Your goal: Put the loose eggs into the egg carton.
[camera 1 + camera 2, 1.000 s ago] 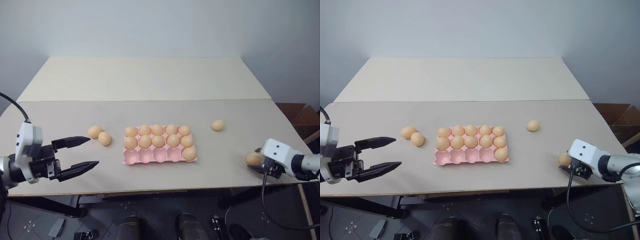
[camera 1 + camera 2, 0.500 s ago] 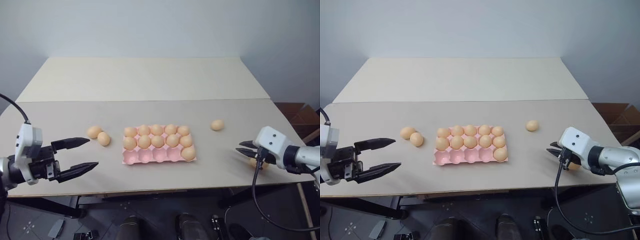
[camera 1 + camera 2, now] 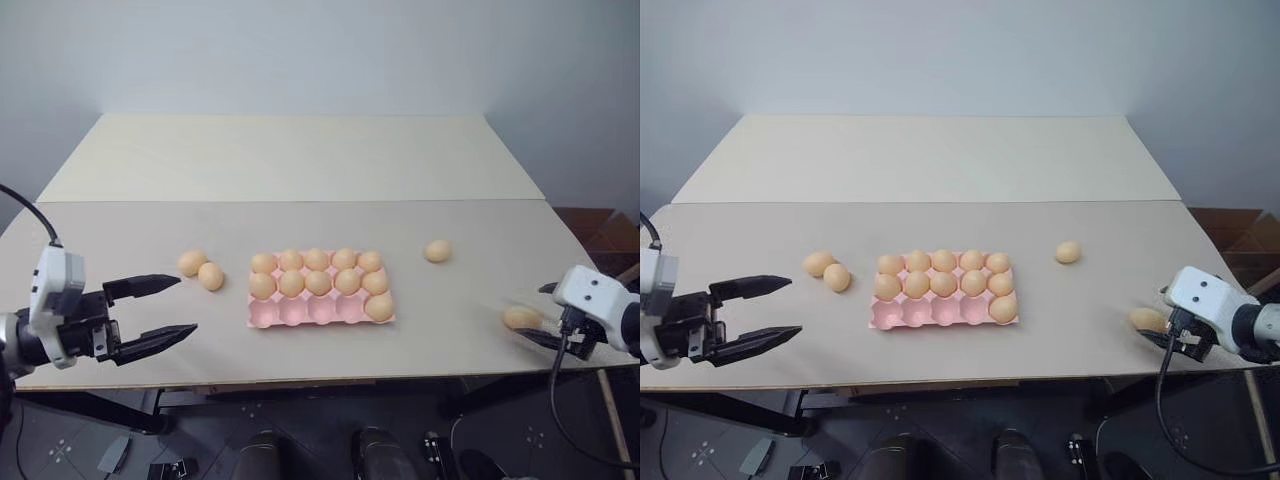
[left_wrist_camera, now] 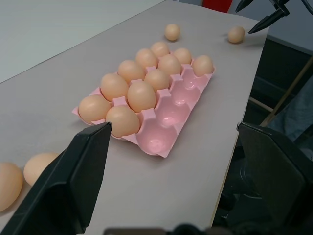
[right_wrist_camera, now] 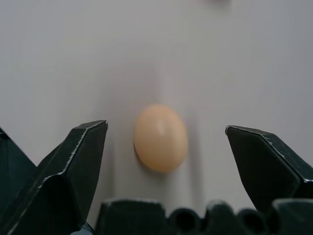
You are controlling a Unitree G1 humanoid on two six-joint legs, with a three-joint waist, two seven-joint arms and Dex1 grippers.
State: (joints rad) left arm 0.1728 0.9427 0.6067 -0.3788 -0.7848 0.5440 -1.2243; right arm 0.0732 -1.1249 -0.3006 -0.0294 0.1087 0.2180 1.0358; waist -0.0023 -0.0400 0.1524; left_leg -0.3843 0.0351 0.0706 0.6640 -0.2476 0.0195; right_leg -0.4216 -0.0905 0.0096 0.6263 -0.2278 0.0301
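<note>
- Your carton (image 3: 320, 312) lies flat near the middle of the table (image 3: 300, 160), closer to the front edge.
- It holds eleven eggs: the back row of five cups is full, the middle row of five is full, and the front row has one egg (image 3: 379, 307) in its rightmost cup. The four other front cups stand empty.
- Two loose eggs sit to the left of the carton: one (image 3: 192, 263) further left and back, the other (image 3: 211, 276) just beside it and touching or nearly so. Both are well clear of the carton.
- A third loose egg (image 3: 437, 251) lies alone to the right of the carton, level with its back row.
- A fourth loose egg (image 3: 522, 318) rests on the table near the right front edge, well apart from the carton.
- Your right gripper (image 5: 166, 147) hangs over that fourth egg with its fingers spread wide. In the right wrist view the egg (image 5: 161, 137) lies on the table between the two fingers (image 5: 78, 166), touching neither. The gripper holds nothing.
- Your left gripper (image 3: 165, 307) hovers at the left front of the table, pointing towards the carton, its fingers wide apart and empty. The two left-hand eggs lie just beyond its fingertips, untouched.
- In the left wrist view the carton (image 4: 161, 142) lies between the fingers, further out.
</note>
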